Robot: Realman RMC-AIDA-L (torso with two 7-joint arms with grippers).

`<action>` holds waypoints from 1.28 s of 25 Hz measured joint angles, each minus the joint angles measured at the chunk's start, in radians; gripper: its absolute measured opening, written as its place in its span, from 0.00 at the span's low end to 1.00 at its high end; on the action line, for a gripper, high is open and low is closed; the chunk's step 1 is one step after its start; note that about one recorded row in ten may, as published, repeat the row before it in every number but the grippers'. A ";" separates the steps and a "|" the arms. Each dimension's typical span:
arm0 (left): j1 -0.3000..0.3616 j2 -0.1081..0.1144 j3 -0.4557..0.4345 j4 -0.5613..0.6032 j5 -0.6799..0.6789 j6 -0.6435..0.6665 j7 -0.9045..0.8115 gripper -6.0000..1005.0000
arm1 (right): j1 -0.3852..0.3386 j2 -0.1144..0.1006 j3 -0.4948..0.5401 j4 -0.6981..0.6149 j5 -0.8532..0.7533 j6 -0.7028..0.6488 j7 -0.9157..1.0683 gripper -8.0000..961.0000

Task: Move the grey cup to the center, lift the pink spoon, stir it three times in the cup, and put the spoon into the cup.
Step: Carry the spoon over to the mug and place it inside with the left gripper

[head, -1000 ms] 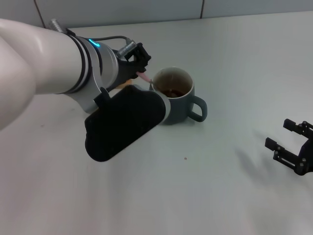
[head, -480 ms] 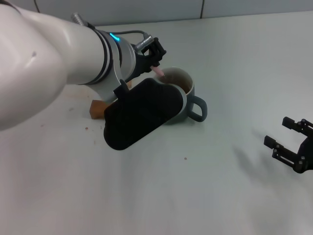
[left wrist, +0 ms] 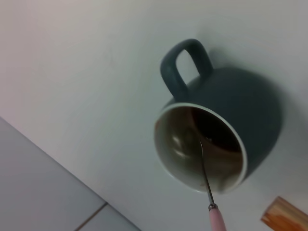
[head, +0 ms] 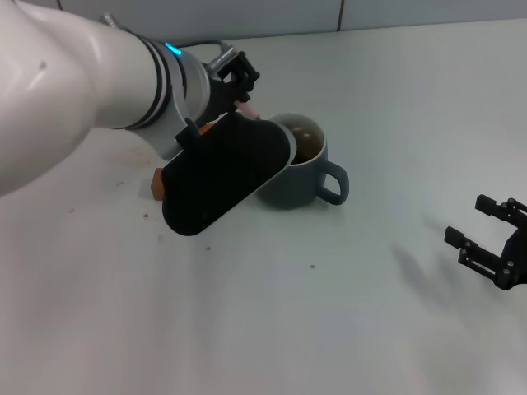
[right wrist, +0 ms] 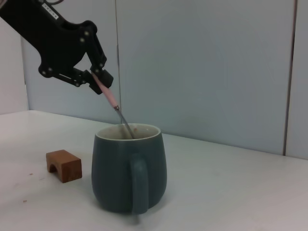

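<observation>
Grey cup [head: 300, 169]: dark grey-teal outside, white inside, pale rim, brown stains within. Pink spoon [left wrist: 210, 195]: pale pink handle, silver metal neck. Block [right wrist: 63, 165], lower left of right wrist view: reddish-brown. Left gripper [right wrist: 94, 77]: black. Tabletop [head: 346, 313]: plain white.

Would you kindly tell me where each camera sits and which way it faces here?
Head view: high on the robot, looking down at the table; left arm over the cup, right tool parked on the right.
Left wrist view: above the cup, looking down the spoon into it; no own fingers show.
Right wrist view: low at table height, facing the cup side-on and the left tool holding the spoon.
All three share the cup.
</observation>
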 joint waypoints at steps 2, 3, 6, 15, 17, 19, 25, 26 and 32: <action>0.015 0.003 -0.001 0.005 0.000 0.003 0.000 0.22 | 0.000 0.000 0.000 0.000 0.000 0.000 0.001 0.73; 0.021 0.004 -0.001 0.008 0.000 0.004 0.000 0.22 | 0.000 0.000 0.000 0.000 0.000 0.001 0.002 0.73; 0.039 0.006 0.000 0.028 0.000 0.013 0.000 0.22 | 0.000 0.000 0.000 0.000 0.000 0.001 0.004 0.73; 0.079 0.008 0.040 0.099 0.000 0.043 0.000 0.22 | 0.003 0.000 0.000 0.001 0.000 0.001 0.005 0.73; 0.079 0.007 0.048 0.099 0.000 0.044 0.000 0.22 | 0.003 0.000 0.000 0.001 0.000 0.001 0.005 0.73; 0.074 0.003 0.056 0.095 0.000 0.041 0.000 0.23 | 0.003 0.000 0.000 0.001 0.000 0.001 0.004 0.73; 0.040 -0.008 0.067 0.044 0.000 0.007 -0.001 0.23 | 0.003 0.000 0.000 0.001 0.000 0.001 0.004 0.73; 0.027 -0.012 0.067 0.026 0.000 -0.004 -0.001 0.23 | 0.003 0.000 0.000 0.000 0.000 0.001 0.004 0.73; 0.004 -0.018 0.063 -0.006 0.000 -0.022 -0.001 0.23 | 0.003 -0.001 0.000 -0.004 0.000 0.000 0.006 0.73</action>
